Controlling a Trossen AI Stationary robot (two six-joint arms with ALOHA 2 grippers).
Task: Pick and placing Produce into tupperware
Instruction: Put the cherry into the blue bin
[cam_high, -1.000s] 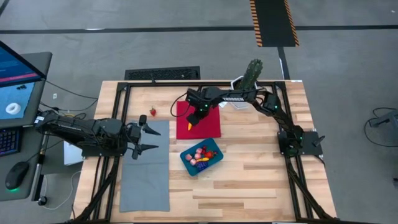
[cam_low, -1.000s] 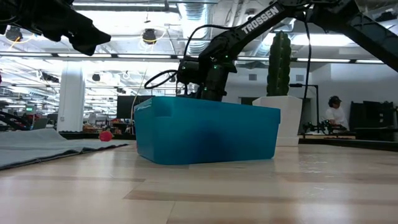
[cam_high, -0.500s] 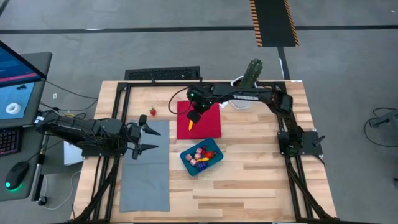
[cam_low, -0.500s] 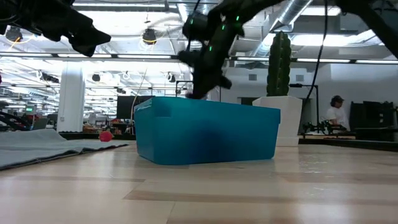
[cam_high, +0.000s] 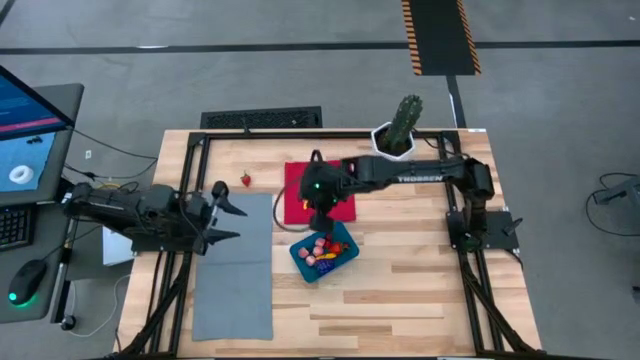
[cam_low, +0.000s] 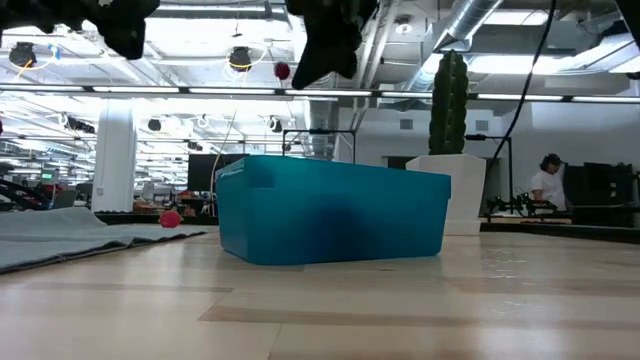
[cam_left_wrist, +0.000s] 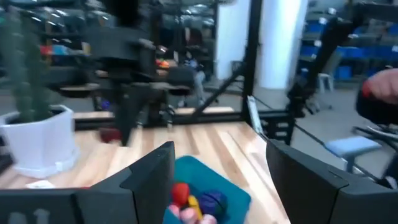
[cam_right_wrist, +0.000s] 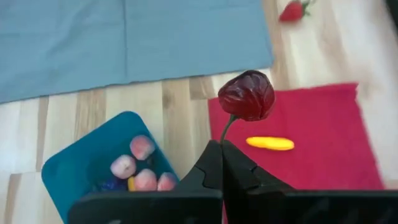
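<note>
Landmark is the tupperware (cam_high: 322, 251), near table (cam_high: 420, 300) centre. Inside it: produce pieces (cam_high: 324, 250). Cloth (cam_high: 342, 203) lies just behind it, with one banana-like piece (cam_right_wrist: 269, 143) on top. Mat (cam_high: 235, 270) is to its left. A strawberry (cam_high: 245, 180) sits on the wood behind-left, past the cloth. Potted cactus (cam_high: 400, 130) stands behind-right at the table's far edge.
</note>
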